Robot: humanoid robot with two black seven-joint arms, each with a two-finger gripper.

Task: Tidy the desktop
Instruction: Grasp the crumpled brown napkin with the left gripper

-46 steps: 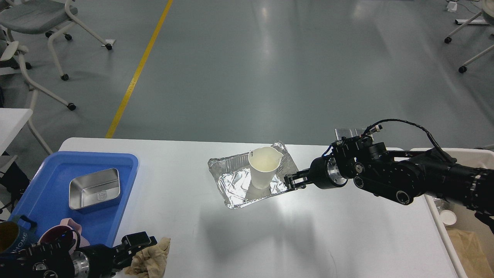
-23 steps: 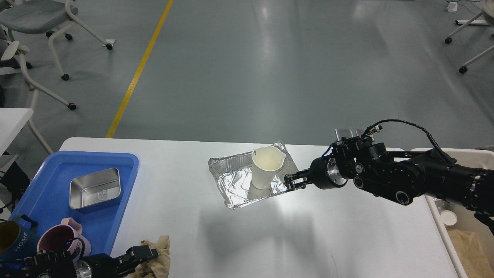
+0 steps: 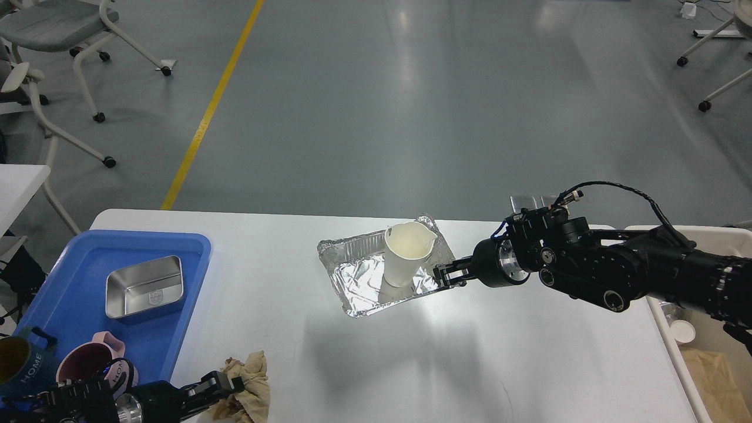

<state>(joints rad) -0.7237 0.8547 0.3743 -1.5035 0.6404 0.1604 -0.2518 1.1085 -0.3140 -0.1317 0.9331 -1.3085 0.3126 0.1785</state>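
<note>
The white desktop (image 3: 505,364) fills the lower half of the head view. A crumpled foil tray (image 3: 364,288) is held up above its middle, with a white paper cup (image 3: 405,261) standing in it. My right gripper (image 3: 445,276) comes in from the right and is shut on the foil tray's right rim. My left gripper (image 3: 226,388) is at the bottom left, its fingers closed on a crumpled brown paper napkin (image 3: 249,385) at the table's front edge.
A blue plastic tray (image 3: 70,282) on the left holds a steel box (image 3: 144,286), a pink mug (image 3: 88,361) and a dark mug (image 3: 20,361). A beige bin (image 3: 705,346) stands past the table's right edge. Chairs stand on the floor behind.
My left gripper drew back toward the bottom edge and closed on the napkin, which shifted slightly right and up. The paper cup shifted slightly right in the foil tray. The right arm stayed still.
</note>
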